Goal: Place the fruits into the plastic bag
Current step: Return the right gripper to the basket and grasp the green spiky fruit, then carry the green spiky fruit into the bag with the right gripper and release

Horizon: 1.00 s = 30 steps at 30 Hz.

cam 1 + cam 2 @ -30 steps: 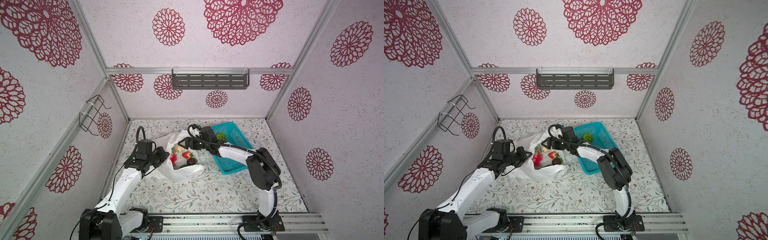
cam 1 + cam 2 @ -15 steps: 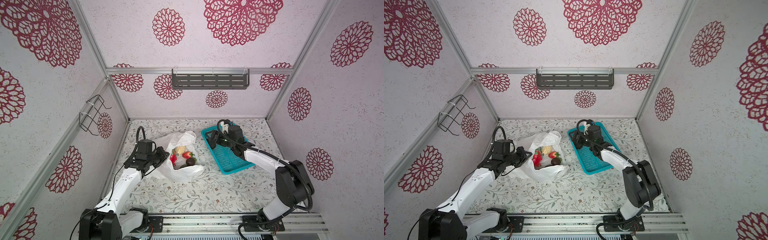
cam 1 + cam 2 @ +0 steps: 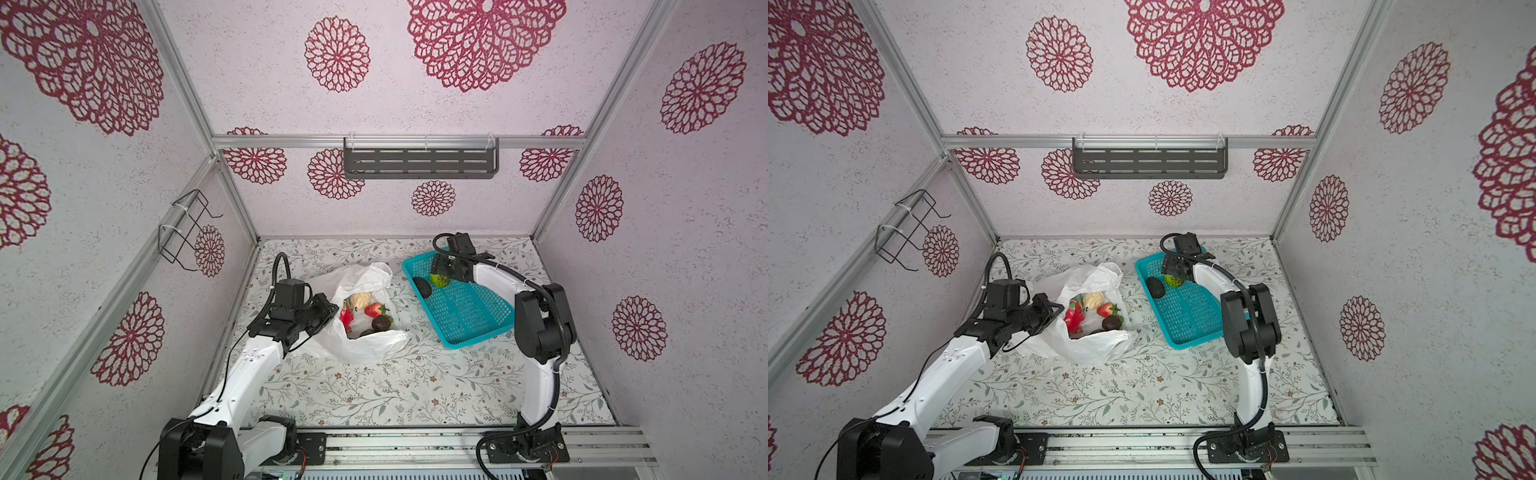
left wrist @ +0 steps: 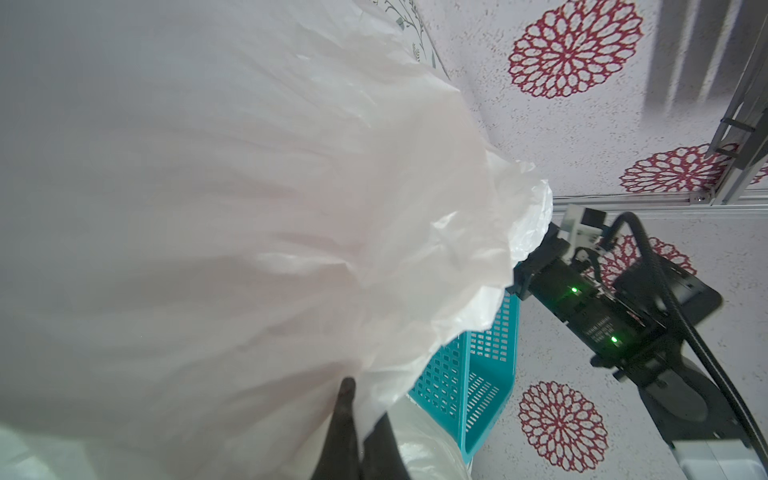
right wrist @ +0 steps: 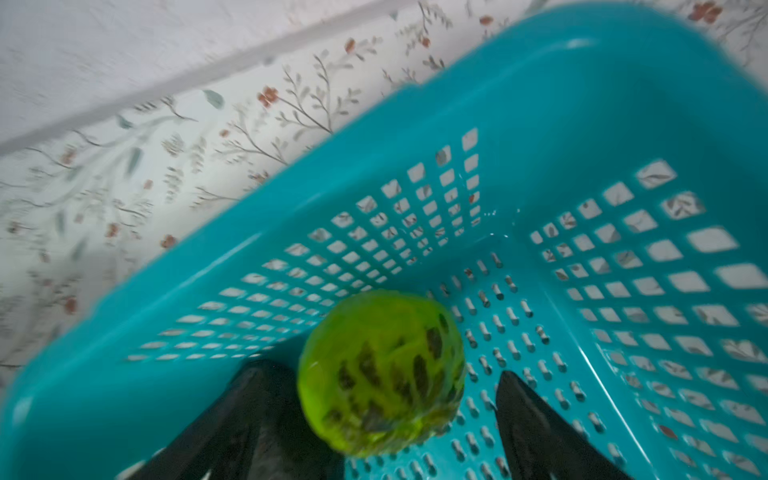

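The white plastic bag (image 3: pixel 365 286) lies open left of centre in both top views. Inside it show a red strawberry (image 3: pixel 374 309), a red-and-green piece (image 3: pixel 346 318), a dark purple ball (image 3: pixel 381 322) and a beige bumpy lump (image 3: pixel 360 298). My left gripper (image 3: pixel 330 311) is shut on the bag's left rim; in the left wrist view its fingers (image 4: pixel 343 415) pinch the film (image 4: pixel 249 208). A dark avocado (image 3: pixel 422 286) and a green bumpy ball (image 5: pixel 380 374) lie in the teal basket. My right gripper (image 5: pixel 384 370) stands open around the green ball, with a gap at one finger.
The teal perforated basket (image 3: pixel 469 316) sits right of the bag, near the back wall. A wire rack (image 3: pixel 187 232) hangs on the left wall and a dark shelf (image 3: pixel 419 158) on the back wall. The arm bases stand on the front rail.
My right gripper has swung from the bag's mouth to the basket's far corner and now straddles the green ball. The left gripper and bag have not moved.
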Available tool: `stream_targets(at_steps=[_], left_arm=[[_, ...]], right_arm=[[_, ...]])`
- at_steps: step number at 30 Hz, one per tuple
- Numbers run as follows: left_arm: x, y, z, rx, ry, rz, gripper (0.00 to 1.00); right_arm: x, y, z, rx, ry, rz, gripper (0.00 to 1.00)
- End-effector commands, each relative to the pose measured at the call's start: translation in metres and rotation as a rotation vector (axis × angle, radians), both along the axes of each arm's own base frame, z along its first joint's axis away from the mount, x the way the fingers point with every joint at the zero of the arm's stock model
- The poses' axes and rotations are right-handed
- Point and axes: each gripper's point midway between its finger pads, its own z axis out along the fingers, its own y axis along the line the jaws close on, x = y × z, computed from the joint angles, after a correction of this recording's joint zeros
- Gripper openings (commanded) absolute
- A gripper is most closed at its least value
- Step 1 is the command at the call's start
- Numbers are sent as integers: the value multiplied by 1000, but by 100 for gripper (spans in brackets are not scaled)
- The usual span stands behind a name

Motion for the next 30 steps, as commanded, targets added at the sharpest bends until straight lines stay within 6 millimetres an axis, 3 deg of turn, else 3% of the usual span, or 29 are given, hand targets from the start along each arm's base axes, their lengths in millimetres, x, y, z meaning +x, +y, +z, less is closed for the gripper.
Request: stream_targets(at_steps=[1,5,8,12,15,19,21,26,30], left_arm=[[-3,1,3,7,-18,11,0],[-4,2,2,4,-15,16,0],[-4,3,3,6,-18,21,0],[-5,4,3,7,-20,25,0],[-5,4,2,6,-18,27,0],[-4,3,0,6,-17,25,0],[-3,3,0,6,-19,22,0],[0,2,0,10,-20,25,0],[1,5,8,20,-45,40,0]], right_arm=[[2,-2,-2,-45,41,53,88],[3,3,-19,-39,73,80,82],[1,6,-17,-22,75,89,68],[-7,6,7,21,20,77,47],[-21,16,47,98,-75,113,44],[-68,71,108,281,-212,376,45],[-101,102,123,367,-223,515,46],[-173,177,111,495,-111,769,48],[-200,231,98,531,-63,891,48]])
